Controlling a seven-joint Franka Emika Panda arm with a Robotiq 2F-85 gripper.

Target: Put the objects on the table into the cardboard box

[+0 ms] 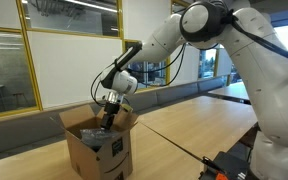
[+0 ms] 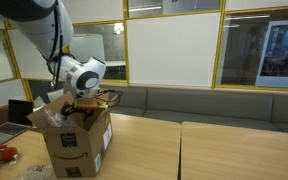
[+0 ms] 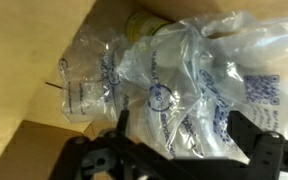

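- The hand [image 3: 179, 140] is held open above the brown corrugated box [image 1: 92, 150].
- Crinkled glossy film [image 3: 184, 80] is seen inside the box.
- A yellow-green bottle [image 3: 139, 25] is partly covered by it.

the gripper [image 1: 109, 112] hangs in the open top of the cardboard box [image 1: 97, 150] on the table [image 1: 199, 125].

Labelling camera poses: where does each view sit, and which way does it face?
Exterior view: close beside the robot, looking along the table to the cardboard box; arm at right.
Exterior view: across the table, facing the box; arm enters upper left.
Wrist view: looks down into the box at plastic film; open jaws at the bottom.
All share the box.
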